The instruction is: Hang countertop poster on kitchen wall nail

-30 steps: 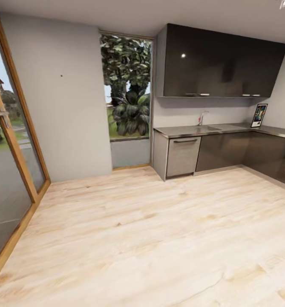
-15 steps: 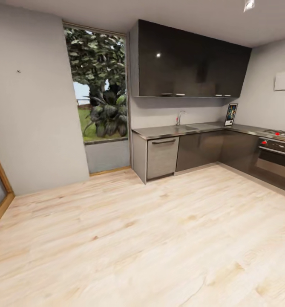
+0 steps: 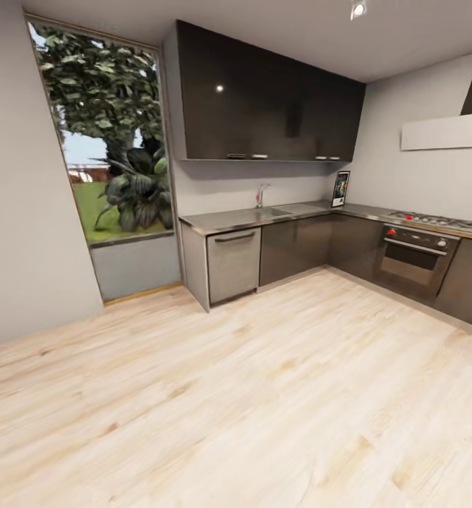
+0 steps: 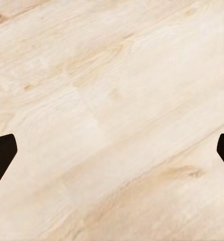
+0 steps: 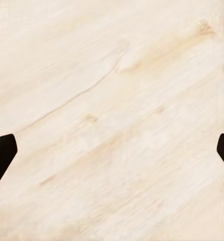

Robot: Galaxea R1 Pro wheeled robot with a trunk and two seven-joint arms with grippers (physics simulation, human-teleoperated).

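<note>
The poster (image 3: 341, 189) stands upright at the back corner of the grey kitchen countertop (image 3: 299, 213), leaning against the wall, far across the room. The countertop runs in an L with a sink and chrome tap (image 3: 262, 195) and a gas hob (image 3: 440, 221). No nail can be made out on the pale wall now. My left gripper (image 4: 112, 153) is open over bare wood floor, its dark fingertips (image 4: 1, 155) far apart. My right gripper (image 5: 112, 153) is open the same way, with fingertips (image 5: 1, 154) at the picture's edges.
Light wood floor (image 3: 264, 395) stretches between me and the cabinets. A built-in oven (image 3: 413, 259) sits under the hob, a dishwasher front (image 3: 233, 264) at the counter's near end. Dark wall cabinets (image 3: 264, 106) hang above. A tall window (image 3: 109, 141) with plants is at the left.
The whole head view has swung to the right: the glass door and the wall with the nail dot have left the picture, and the hob and oven have come in.
</note>
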